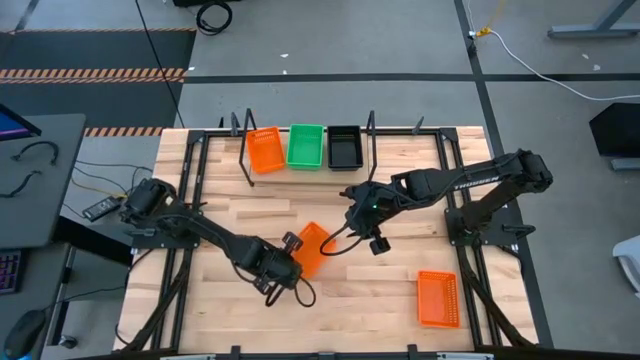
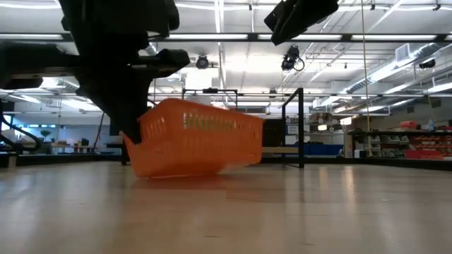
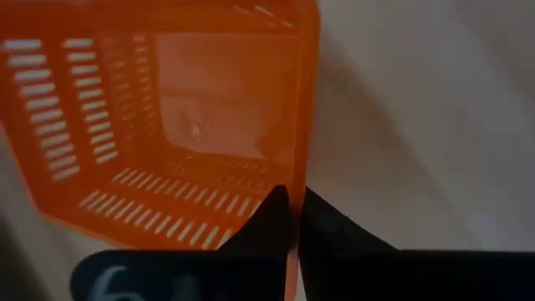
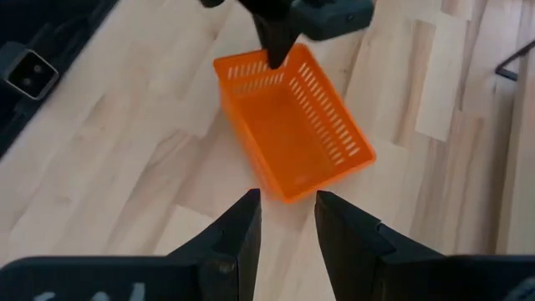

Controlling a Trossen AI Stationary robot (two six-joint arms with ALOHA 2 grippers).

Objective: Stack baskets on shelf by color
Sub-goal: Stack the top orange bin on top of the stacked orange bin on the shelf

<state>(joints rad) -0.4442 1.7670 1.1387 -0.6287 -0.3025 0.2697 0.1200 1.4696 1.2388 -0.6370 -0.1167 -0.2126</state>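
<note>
Left gripper (image 1: 297, 262) pinched tight on the wall of an orange basket (image 1: 312, 248) at mid-table, basket tilted, one end raised off the wood. Right gripper (image 4: 287, 219) above and just beside that basket, fingers partly apart, nothing between them. On the shelf (image 1: 240, 150) at the table's far edge: an orange basket on the shelf (image 1: 265, 150), a green basket (image 1: 306, 146), a black basket (image 1: 344, 146), side by side. Another orange basket (image 1: 438, 298) near the front right corner, well apart.
</note>
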